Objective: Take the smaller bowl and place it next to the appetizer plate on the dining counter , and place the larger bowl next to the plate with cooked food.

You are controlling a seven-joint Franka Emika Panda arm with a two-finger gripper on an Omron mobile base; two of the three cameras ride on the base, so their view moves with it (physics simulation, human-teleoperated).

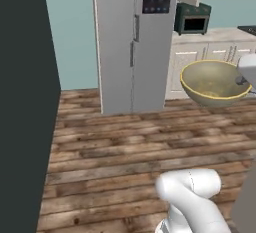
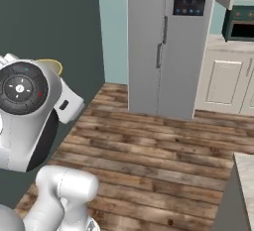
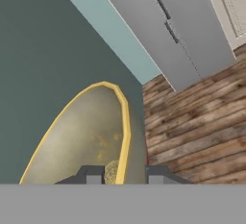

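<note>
One smaller bowl (image 3: pixel 86 131), inside bare, rim pinched between the claw's (image 3: pixel 122 174) narrow fingers, aloft.

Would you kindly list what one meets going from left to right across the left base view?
Dark wall → fridge → green oven → smaller bowl

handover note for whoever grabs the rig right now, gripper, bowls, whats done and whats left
Gripper: shut on the smaller bowl, pinching its yellowish rim; bowl is carried in the air above the wood floor, facing the fridge.
Done: smaller bowl picked up.
Left: bring it to the dining counter and set it next to the appetizer plate, then fetch the larger bowl and put it by the plate with cooked food.
</note>
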